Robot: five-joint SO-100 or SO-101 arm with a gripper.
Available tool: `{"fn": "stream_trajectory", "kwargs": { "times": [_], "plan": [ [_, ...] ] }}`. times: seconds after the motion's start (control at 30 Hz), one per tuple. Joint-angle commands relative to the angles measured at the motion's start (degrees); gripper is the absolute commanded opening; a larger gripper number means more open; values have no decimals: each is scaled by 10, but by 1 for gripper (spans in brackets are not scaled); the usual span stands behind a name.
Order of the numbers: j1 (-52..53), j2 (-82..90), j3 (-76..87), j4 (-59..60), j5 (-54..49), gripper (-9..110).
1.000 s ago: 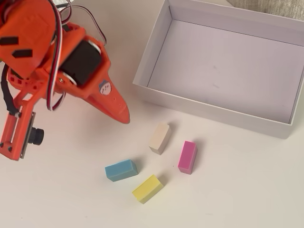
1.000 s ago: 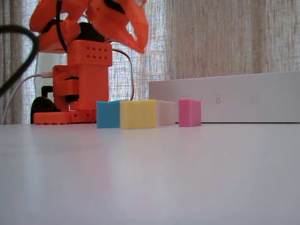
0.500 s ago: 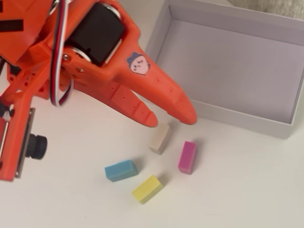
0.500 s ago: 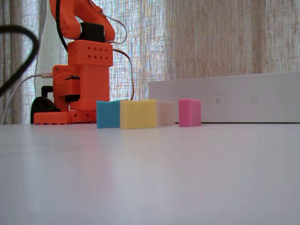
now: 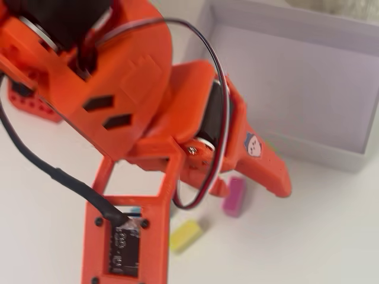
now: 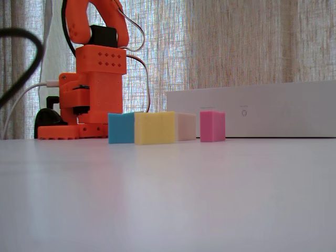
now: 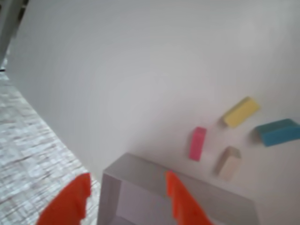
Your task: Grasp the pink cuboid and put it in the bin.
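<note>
the pink cuboid lies flat on the white table, untouched, just outside the near wall of the bin in the overhead view, with a narrow strip of bare table between them. in the wrist view the pink cuboid sits just beyond a corner of the bin, with the cream block close beside it, the yellow block a little farther out and the blue block near the right edge of the picture. the fixed view from table height shows the four in a row: blue block, yellow block, cream block and the pink cuboid, which stands apart from the cream one with a clear gap on both sides, the bin's long wall behind it. the gripper hangs high above the bin's corner, its two orange fingers partly open and holding nothing. the arm fills most of the overhead view and hides the blue and cream blocks there; the yellow block shows below it. the table beyond the blocks is wide and bare right out to its far edge.
</note>
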Motion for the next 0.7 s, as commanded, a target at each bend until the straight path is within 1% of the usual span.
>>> {"fn": "stream_trajectory", "kwargs": {
  "times": [0.0, 0.37, 0.67],
  "plan": [
    [4, -7, 23, -3, -6, 20],
    [18, -53, 108, -81, -4, 20],
    [13, -81, 128, -98, -4, 20]
  ]
}}
